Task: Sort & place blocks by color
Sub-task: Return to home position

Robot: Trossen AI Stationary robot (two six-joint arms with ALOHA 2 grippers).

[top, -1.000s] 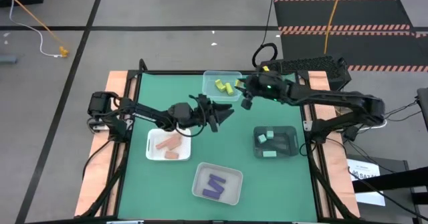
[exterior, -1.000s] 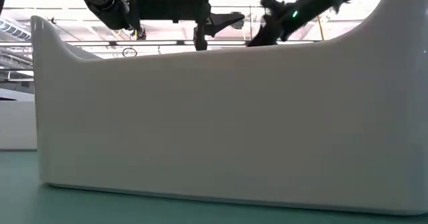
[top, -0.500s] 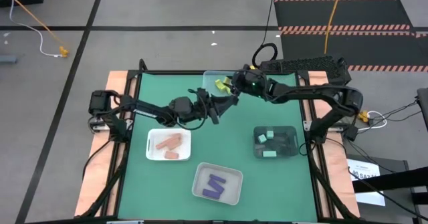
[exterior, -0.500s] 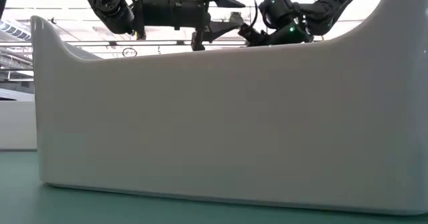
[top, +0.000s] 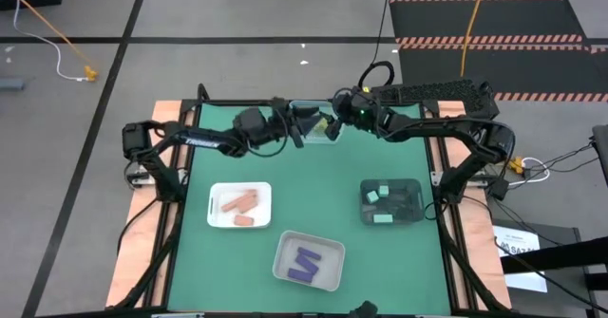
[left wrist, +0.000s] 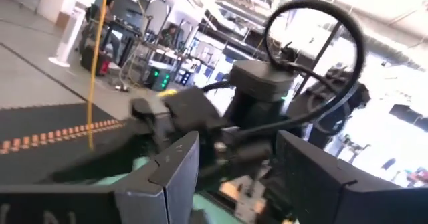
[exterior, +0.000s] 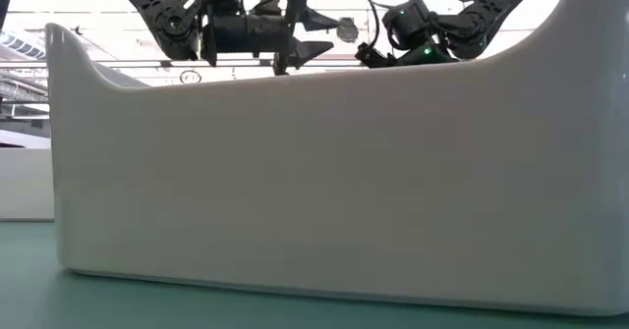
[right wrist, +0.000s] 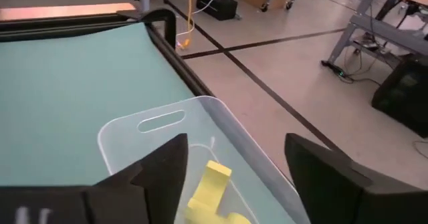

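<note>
I see left gripper point(left wrist: 235, 142) and right gripper point(right wrist: 235, 149), fingers spread, empty, above clear bin point(right wrist: 221, 114) with yellow blocks point(right wrist: 208, 180)

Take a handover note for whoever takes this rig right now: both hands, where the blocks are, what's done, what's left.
Left hand: open, empty, raised by the clear tray at the table's far edge.
Right hand: open, empty, above that tray.
Yellow blocks in the clear tray; salmon blocks in the white tray; purple blocks in the near tray; mint blocks in the dark bin.
Done: no loose block visible, sorting looks complete.
Left: likely just parking both arms.
</note>
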